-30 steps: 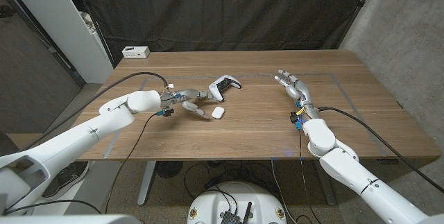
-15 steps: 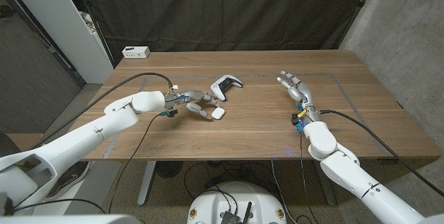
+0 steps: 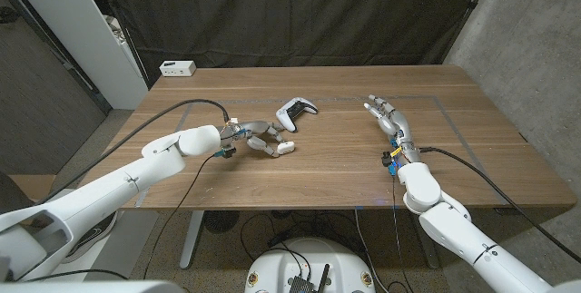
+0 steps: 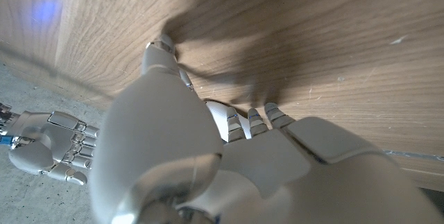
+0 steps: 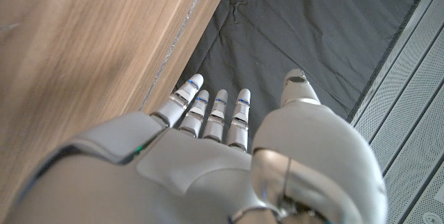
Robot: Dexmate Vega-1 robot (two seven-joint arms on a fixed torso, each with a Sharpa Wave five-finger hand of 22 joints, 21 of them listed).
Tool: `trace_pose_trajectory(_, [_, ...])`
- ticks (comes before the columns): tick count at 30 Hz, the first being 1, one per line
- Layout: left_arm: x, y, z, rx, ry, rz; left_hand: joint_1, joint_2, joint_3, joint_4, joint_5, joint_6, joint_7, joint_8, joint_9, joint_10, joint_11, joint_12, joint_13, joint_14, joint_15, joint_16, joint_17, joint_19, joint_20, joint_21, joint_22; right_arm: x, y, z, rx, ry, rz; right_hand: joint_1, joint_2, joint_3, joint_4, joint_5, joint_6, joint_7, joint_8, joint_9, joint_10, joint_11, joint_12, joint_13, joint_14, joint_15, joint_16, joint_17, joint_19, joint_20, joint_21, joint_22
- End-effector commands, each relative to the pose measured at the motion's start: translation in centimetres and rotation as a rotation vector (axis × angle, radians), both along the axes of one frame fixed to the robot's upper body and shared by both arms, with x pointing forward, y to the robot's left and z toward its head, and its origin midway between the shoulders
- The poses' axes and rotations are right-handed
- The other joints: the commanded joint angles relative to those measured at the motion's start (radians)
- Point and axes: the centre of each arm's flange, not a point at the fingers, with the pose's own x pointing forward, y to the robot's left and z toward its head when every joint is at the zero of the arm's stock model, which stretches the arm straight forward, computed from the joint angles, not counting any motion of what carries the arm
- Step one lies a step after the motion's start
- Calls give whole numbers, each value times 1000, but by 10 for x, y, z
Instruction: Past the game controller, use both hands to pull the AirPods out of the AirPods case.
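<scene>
On the desk (image 3: 300, 170), the left hand (image 3: 261, 136) curls its fingers around the white case (image 3: 285, 147), just in front of the controller (image 3: 295, 113). Well apart, the right hand (image 3: 388, 117) holds nothing, fingers extended.

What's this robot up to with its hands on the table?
Its left hand has reached the small white AirPods case, which lies on the table just in front of the white game controller. The fingers are at the case; whether they grip it yet is hard to tell. The right hand waits open, well off to the side, fingers spread. The case looks closed, so no AirPods are out yet.
</scene>
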Motion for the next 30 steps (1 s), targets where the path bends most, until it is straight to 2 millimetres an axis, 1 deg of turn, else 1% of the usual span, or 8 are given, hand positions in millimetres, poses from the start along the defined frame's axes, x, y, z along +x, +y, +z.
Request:
trace_pose_trajectory(1, [1,7,6,-11,7,14,-43,-22,-38,18,-15,-50,-7,-34,-7,-13,13,-7,0,-8,6,-5,3,97,-13,29,8,8,2,0,0,0,11,5,8,6,0,9,8,-5,-3,2,9,-3,6,6,0,-61,5,0,-6,-3,6,4])
trace_pose_trajectory(5, [3,8,6,-40,8,12,-71,-32,-61,32,-21,-50,-17,-43,-12,-18,17,-10,-1,-12,12,-6,4,93,-5,27,8,10,1,1,0,1,13,5,9,7,0,8,8,-5,-3,2,10,-2,6,6,0,-61,5,0,-6,-3,6,4])
trace_pose_trajectory(9, [4,8,6,-105,15,11,-78,8,-66,50,-22,35,-26,-24,-17,23,-5,3,-2,16,-4,2,4,109,-1,32,10,11,1,1,-2,8,14,5,9,7,0,8,8,-5,-3,2,10,-2,5,6,0,-61,5,0,-6,-3,6,4])
trace_pose_trajectory(15, [5,12,7,-113,51,-7,-88,9,-83,60,-30,21,1,-45,-28,39,-7,6,-3,31,-14,3,4,121,-2,35,10,11,2,0,1,15,11,6,9,7,-1,8,8,-5,-3,2,10,-2,5,7,0,-61,5,-1,-6,-2,6,4])
trace_pose_trajectory(18, [6,13,9,-88,82,-32,-131,-37,-138,78,-33,-53,-9,-93,-40,21,13,-5,-3,17,-5,-4,6,105,-1,27,10,10,3,1,0,14,11,6,9,7,-1,8,8,-5,-3,2,10,-2,5,7,-1,-61,5,-1,-7,-3,6,4])
trace_pose_trajectory(20, [6,12,10,-49,95,-50,-145,-64,-178,84,-18,-183,-19,-159,-53,-4,30,-17,-3,0,3,-7,7,99,-1,25,11,10,3,2,-3,13,12,6,9,7,-1,8,8,-6,-3,2,10,-3,5,7,0,-60,5,-1,-6,-3,6,4])
trace_pose_trajectory(22, [6,11,12,-21,100,-61,-141,-73,-195,83,-4,-273,-30,-188,-60,-20,38,-24,-2,-25,14,-11,8,92,4,23,11,10,4,3,-8,12,14,6,9,7,-1,8,8,-5,-3,2,11,-3,5,7,-1,-60,5,-1,-6,-2,7,4])
trace_pose_trajectory(30, [1,5,21,102,98,-95,-64,-59,-202,56,56,-457,-41,-183,-90,-156,68,-62,4,-163,63,-22,6,-8,9,3,7,11,4,5,-16,3,15,7,9,8,-2,8,8,-5,-3,2,10,-3,5,7,0,-61,5,-1,-6,-2,7,4])
